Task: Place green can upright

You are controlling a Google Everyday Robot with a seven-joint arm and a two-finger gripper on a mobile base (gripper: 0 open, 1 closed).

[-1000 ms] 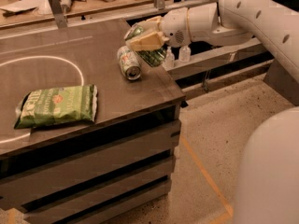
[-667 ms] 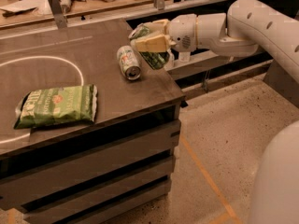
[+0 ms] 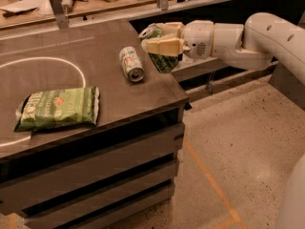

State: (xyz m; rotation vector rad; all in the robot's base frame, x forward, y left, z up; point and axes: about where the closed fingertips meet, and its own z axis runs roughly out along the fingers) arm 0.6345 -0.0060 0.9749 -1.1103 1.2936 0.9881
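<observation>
Camera view: the claw (image 3: 155, 38) is clamped on the green can (image 3: 164, 62), with one cream finger across the front of the can body and the other at its upper side. The can is carried clear of the bench (image 3: 95, 46), at the right edge toward the far right corner, and it is tilted, silver rim up and to the left, base down and to the right. Task status: the pickup is complete; the placement is not. Remaining steps, as judged from this pose: bring the can axis vertical, lower the base onto bare bench surface, release. A silver-white can (image 3: 131, 63) lies on its side just left of the claw, near the right edge; allow clearance from it. A green chip bag (image 3: 59, 106) lies flat near the front edge, well apart. Limits of the view: the claw covers the middle of the can; its lettering cannot be read. Whether the base hangs over the bench or just outside its edge cannot be determined. The arm (image 3: 257, 37) is cut off at the right.
</observation>
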